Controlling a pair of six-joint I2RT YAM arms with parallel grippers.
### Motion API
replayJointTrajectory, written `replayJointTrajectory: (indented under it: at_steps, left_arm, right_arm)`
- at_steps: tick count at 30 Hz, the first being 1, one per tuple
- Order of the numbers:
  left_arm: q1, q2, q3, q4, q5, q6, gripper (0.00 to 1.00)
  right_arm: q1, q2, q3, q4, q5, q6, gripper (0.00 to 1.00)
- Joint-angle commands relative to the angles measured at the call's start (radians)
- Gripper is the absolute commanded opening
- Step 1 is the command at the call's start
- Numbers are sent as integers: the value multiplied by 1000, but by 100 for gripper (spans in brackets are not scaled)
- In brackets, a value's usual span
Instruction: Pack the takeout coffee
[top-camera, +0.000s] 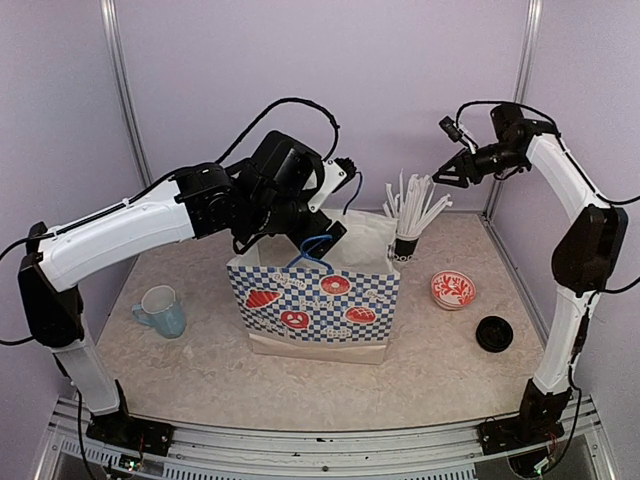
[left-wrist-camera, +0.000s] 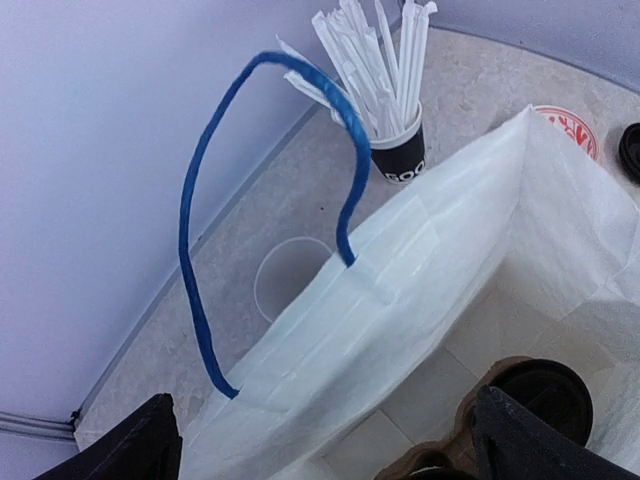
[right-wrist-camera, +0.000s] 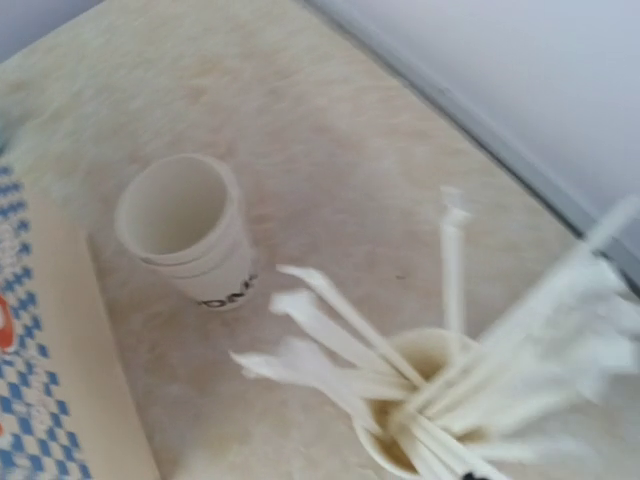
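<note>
Two views look past what the overhead one hides: from above, the checkered bag (top-camera: 315, 300) shows only its outside, while my left wrist camera looks into it and finds a black-lidded cup (left-wrist-camera: 545, 385) sitting at the bottom. My left gripper (left-wrist-camera: 320, 425) hangs over the bag's mouth beside the blue handle (left-wrist-camera: 195, 230), fingers spread wide, nothing between them. My right wrist camera shows an unlidded white cup (right-wrist-camera: 190, 225) upright on the surface (right-wrist-camera: 330, 120) behind the bag, near the straw cup (left-wrist-camera: 402, 158). Whether my right gripper (top-camera: 448, 168) is open, I cannot tell.
</note>
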Motion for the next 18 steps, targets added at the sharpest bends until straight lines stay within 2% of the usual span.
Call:
replayJointTrajectory:
  at_steps: [1, 7, 13, 18]
  left_arm:
    - [7, -46, 22, 150, -30, 37, 99]
    - [6, -106, -2, 247, -30, 21, 99]
    - [11, -255, -146, 409, -125, -20, 99]
    - [47, -379, -241, 440, -103, -88, 94]
  right_arm:
    - [-19, -63, -110, 116, -42, 63, 57]
    - [-9, -30, -114, 140, -77, 89, 53]
    - [43, 10, -92, 162, -19, 100, 53]
    - [67, 64, -59, 162, 17, 116, 52]
